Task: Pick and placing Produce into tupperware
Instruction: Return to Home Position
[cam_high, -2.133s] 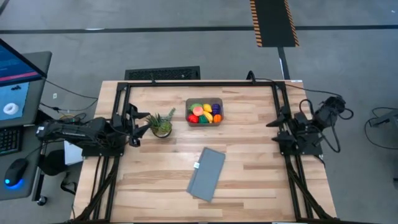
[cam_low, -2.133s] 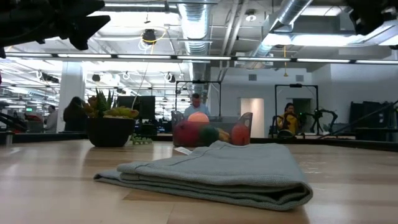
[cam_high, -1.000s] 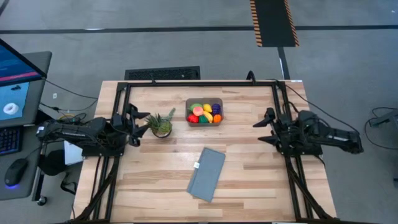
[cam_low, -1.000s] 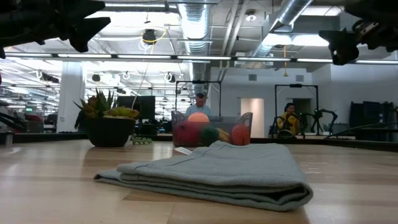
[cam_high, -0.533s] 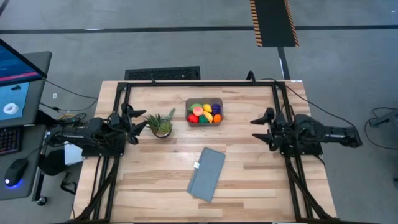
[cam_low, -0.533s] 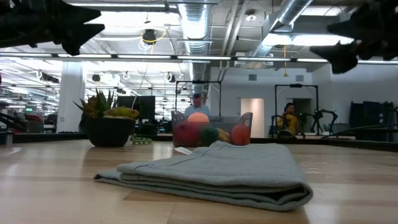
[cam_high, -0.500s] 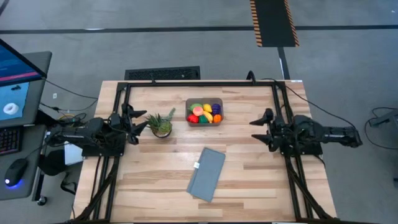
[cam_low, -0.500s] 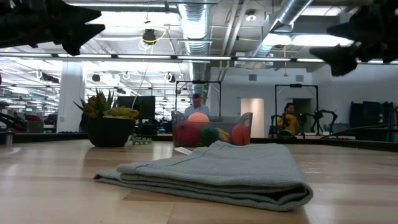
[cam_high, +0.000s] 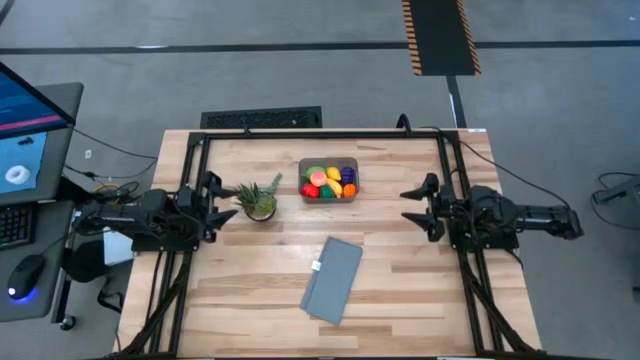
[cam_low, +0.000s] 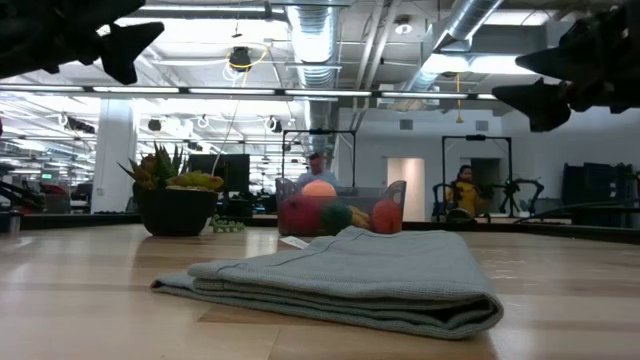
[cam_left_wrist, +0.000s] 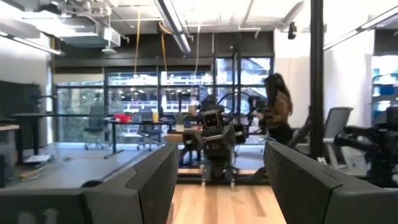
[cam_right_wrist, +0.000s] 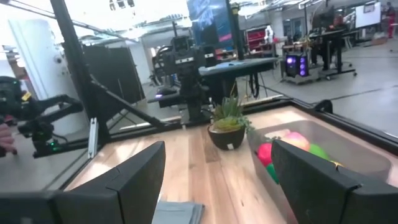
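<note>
At the table's (cam_high: 400, 280) left edge the left gripper (cam_high: 217, 197) is held raised above the wood, its two dark fingers (cam_left_wrist: 143, 180) spread partway with nothing between them. Just ahead of its tips a spiky potted plant (cam_high: 259, 200) is seen, near but not touched. Farther ahead, past the plant and a little to that gripper's left, the tupperware (cam_high: 302, 172) is set, and the produce (cam_high: 330, 182) is heaped inside it; no loose piece is seen on the wood. Between the two arms, nearer the front edge, a folded grey-blue cloth (cam_high: 332, 279) is laid flat. At the right edge the right gripper (cam_high: 412, 204) is held raised, opened wider and empty, with the tub ahead and to its right.

The toy pieces are judged light, hard and smooth, so likely to slip or roll; each would best be pinched across its widest part. The tub is judged light and easily shoved, and would best be taken by one wall at the rim.
</note>
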